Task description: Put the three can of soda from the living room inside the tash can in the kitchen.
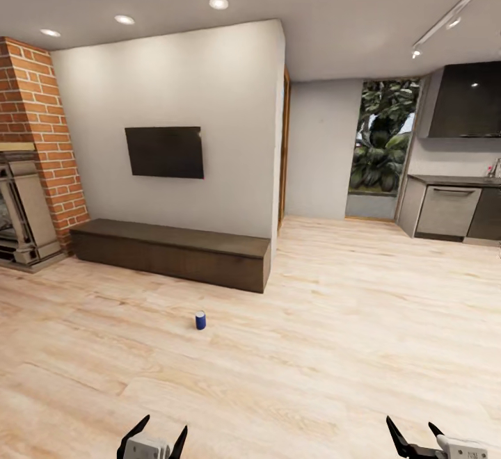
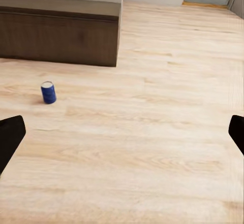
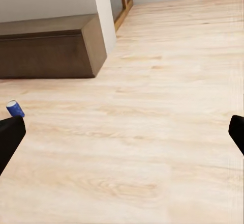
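the head view shows a pale wood-plank floor (image 1: 313, 348) extending from the living room side to the kitchen (image 1: 456, 195) at far right; the kitchen presents dark grey cabinets, a countertop and a dark upper unit. a white wall carries a black television (image 1: 165, 152); below it a long dark wood bench (image 1: 174, 252) rests on the floor; a brick fireplace (image 1: 31, 160) stands at far left; a glass door with foliage behind it (image 1: 381, 146) lies beyond the partition.

a small blue can (image 1: 200, 320) with a pale top stands upright on the floor, in front of the bench and apart from it; it also appears in the left wrist view (image 2: 48, 92) and in the right wrist view (image 3: 14, 108); its colour is blue, not orange, so it cannot be confirmed as a can of soda.

the left gripper (image 1: 153, 438) sits at the lower edge of the head view, fingers spread apart, holding nothing; the right gripper (image 1: 415, 438) sits at lower right, fingers likewise apart and empty; in each wrist view the dark fingertips (image 2: 9, 137) (image 3: 9, 137) stand at opposite edges over bare floor.
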Robot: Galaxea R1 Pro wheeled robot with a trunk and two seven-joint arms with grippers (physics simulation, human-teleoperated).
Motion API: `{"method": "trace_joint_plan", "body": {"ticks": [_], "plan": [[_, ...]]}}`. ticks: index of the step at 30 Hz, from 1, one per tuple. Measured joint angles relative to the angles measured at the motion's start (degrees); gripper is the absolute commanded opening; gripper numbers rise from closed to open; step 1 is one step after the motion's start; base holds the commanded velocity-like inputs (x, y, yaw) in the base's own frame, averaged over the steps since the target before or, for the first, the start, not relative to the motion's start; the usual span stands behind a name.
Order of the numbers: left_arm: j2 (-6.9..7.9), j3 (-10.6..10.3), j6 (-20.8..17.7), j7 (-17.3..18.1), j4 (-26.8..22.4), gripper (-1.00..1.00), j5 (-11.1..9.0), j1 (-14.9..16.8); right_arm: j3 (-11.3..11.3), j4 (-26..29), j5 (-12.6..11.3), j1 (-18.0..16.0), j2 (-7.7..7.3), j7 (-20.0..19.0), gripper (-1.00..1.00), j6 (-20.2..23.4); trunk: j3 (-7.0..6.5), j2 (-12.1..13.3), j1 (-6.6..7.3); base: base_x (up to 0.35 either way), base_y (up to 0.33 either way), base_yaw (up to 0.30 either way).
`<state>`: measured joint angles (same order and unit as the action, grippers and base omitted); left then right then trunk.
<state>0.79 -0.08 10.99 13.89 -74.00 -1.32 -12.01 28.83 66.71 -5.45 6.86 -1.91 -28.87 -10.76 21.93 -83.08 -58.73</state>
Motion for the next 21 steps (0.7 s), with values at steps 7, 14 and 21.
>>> {"method": "trace_joint_plan", "body": {"ticks": [7,14,21], "plan": [[0.0,0.0,0.0,-0.1,0.0,1.0,0.1,0.0,0.0,-0.2,0.0,0.0,-0.08,0.0,1.0,0.0,0.01,0.0,0.0,0.282,0.169,-0.21],[-0.04,-0.1,0.0,-0.1,0.0,1.0,0.1,0.0,0.0,-0.3,0.0,0.0,-0.18,0.0,1.0,0.0,0.01,0.0,0.0,0.319,0.021,-0.243],[-0.08,-0.2,0.0,-0.1,0.0,1.0,0.2,0.0,0.3,-0.4,0.0,-0.1,-0.2,0.0,1.0,0.1,0.01,0.0,0.0,0.324,0.002,-0.247]]}}
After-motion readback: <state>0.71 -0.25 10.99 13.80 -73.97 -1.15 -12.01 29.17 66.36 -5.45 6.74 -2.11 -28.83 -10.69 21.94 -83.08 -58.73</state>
